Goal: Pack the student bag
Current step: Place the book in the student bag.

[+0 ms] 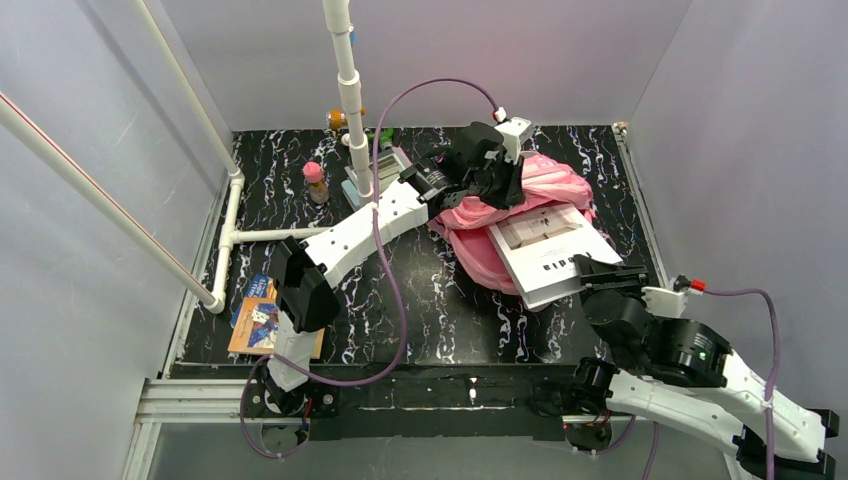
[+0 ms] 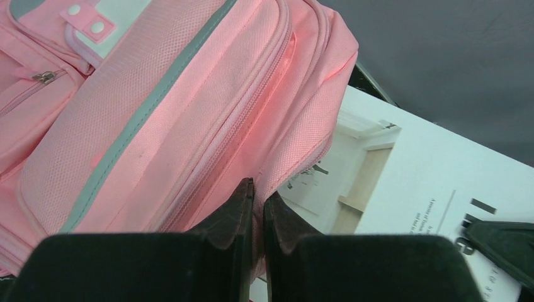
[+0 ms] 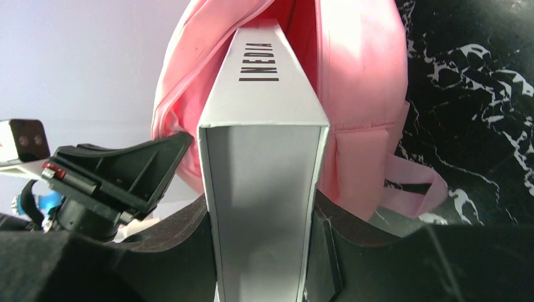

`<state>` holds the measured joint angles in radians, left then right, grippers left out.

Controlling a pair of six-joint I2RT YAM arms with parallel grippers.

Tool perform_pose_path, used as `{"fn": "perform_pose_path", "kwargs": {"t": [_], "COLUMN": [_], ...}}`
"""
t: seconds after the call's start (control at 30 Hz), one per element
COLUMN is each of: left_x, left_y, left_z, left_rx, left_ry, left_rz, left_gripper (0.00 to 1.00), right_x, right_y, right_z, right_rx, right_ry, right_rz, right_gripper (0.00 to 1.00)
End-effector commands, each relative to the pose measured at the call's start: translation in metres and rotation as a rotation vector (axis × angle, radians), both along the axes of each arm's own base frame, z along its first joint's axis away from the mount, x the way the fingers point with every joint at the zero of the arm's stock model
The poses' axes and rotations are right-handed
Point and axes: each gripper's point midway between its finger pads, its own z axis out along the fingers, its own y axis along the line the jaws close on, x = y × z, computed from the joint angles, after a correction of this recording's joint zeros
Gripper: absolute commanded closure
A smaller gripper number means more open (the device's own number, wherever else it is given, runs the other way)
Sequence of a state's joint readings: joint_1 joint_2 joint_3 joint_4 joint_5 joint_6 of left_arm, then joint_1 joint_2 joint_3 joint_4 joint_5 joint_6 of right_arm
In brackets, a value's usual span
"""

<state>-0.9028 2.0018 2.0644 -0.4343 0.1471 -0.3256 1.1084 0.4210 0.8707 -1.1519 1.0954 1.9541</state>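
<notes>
Pinching the student bag point(image 1: 468, 216) at two o'clock on the desk point(image 1: 430, 320), the left fingers point(image 2: 234, 214) apparently hold its mouth open, while the right fingers point(image 3: 179, 248), clamped on a white book point(image 3: 261, 207), feed it inside.

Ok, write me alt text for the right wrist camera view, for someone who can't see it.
The right gripper holds a thick white book, lettered INEDIA, end-on, its far end nosing into the open mouth of the pink student bag. The bag lies on a black marbled table, one pink strap trailing at right.
</notes>
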Motion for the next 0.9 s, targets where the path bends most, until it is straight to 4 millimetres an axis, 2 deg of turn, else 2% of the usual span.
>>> {"fn": "perform_pose_path", "kwargs": {"t": [0.0,0.2,0.43,0.5,0.6,0.7,0.8,0.87], "left_x": [-0.035,-0.048,-0.058,-0.061,-0.063,-0.063,-0.062,-0.061], "left_y": [0.002,0.003,0.006,0.007,0.007,0.009,0.012,0.015], "left_z": [0.119,0.125,0.114,0.115,0.115,0.114,0.112,0.109], "left_rx": [-0.285,-0.310,-0.290,-0.295,-0.296,-0.287,-0.269,-0.254], "left_ry": [-0.069,-0.024,0.030,0.040,0.047,0.044,0.030,0.020], "left_rz": [-0.087,-0.123,-0.146,-0.152,-0.156,-0.155,-0.146,-0.140], "left_gripper": [1.00,1.00,1.00,1.00,1.00,1.00,1.00,1.00], "right_x": [0.025,0.046,0.064,0.073,0.099,0.129,0.148,0.150], "right_y": [-0.007,0.017,0.043,0.044,0.042,0.039,0.039,0.039], "right_z": [0.030,0.020,0.005,-0.005,-0.027,-0.061,-0.078,-0.085], "right_rx": [0.097,0.060,0.008,-0.004,-0.010,0.027,-0.001,-0.051], "right_ry": [-0.215,-0.323,-0.319,-0.295,-0.210,-0.100,-0.055,-0.014], "right_rz": [-0.193,-0.255,-0.254,-0.267,-0.246,-0.191,-0.103,-0.045], "right_gripper": [0.99,0.99,0.99,0.99,0.99,0.89,0.81,0.79]}}
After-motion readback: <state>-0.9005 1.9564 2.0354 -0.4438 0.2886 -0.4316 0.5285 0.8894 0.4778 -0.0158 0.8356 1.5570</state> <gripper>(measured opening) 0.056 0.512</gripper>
